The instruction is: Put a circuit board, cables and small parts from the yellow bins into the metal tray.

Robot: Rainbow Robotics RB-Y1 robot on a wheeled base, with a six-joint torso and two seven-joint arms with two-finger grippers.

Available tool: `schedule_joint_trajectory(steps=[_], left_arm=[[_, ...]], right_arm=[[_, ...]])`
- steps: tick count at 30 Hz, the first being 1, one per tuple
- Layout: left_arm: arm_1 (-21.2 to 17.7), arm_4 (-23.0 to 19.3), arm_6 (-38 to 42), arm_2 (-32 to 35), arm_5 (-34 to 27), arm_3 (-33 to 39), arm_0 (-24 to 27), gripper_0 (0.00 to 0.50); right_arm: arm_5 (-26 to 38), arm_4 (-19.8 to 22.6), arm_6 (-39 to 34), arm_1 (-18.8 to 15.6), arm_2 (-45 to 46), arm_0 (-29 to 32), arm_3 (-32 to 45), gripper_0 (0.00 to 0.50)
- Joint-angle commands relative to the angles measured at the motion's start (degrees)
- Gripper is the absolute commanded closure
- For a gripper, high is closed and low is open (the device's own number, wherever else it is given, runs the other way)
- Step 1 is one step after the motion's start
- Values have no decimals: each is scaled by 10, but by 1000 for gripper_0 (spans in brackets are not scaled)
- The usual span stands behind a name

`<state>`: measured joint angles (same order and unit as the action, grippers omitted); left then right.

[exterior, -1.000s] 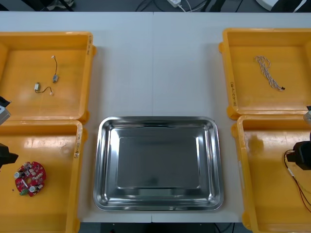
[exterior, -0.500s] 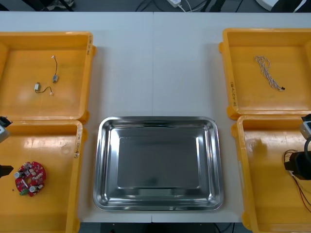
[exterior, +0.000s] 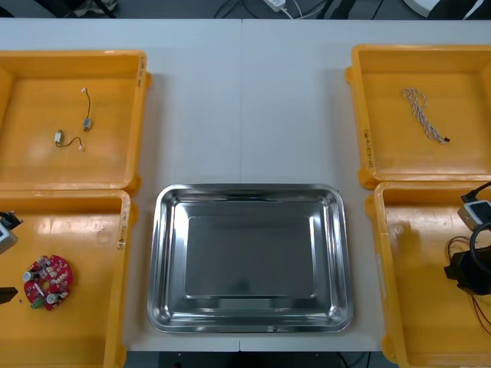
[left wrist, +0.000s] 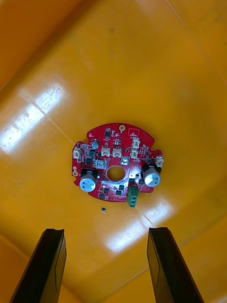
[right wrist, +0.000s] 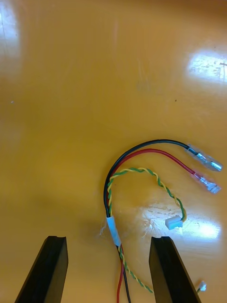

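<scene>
Risk: right gripper [right wrist: 108, 239], fingers spread over cables [right wrist: 112, 228], cd pinch one thin wire only; left gripper [left wrist: 106, 232], spread too, faces circuit board [left wrist: 116, 163].

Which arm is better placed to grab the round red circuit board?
Left. The left pincer hangs open close to the round red circuit board; the right pincer is over the red, black and yellow cables on the other side.

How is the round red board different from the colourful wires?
The circuit board is one flat red disc with a middle hole; the cable bundle is thin black, red and yellow-green strands fanning apart. The board lies in the near left bin, the bundle in the near right bin. Each lies loose before an open gripper: left gripper, right gripper.
</scene>
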<state>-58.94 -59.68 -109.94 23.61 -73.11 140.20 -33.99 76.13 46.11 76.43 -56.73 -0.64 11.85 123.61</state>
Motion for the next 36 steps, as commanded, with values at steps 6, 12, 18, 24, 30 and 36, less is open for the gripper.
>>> schedule_joint_trajectory(steps=[6, 12, 18, 24, 30, 36], left_arm=[[-36, 38, -48, -4, 74, 17, -66, 0], [-37, 61, -51, -24, 84, 15, -66, 0], [-37, 77, -51, -44, 92, 9, -66, 0], [-37, 86, -56, -68, 115, -13, -63, 0], [-37, 95, -64, -90, 133, -30, -61, 0], [-37, 102, -65, -105, 141, -34, -61, 0]], right_arm=[[-22, -13, 76, 2, -19, 6, 12, 0], [-45, -10, 88, 2, -24, 7, -7, 0], [-89, -7, 97, 2, -38, 7, -39, 0], [-87, -3, 101, 2, -38, 6, -42, 0], [-87, -2, 101, 2, -39, 8, -45, 0], [-87, -4, 101, 2, -40, 8, -45, 0]])
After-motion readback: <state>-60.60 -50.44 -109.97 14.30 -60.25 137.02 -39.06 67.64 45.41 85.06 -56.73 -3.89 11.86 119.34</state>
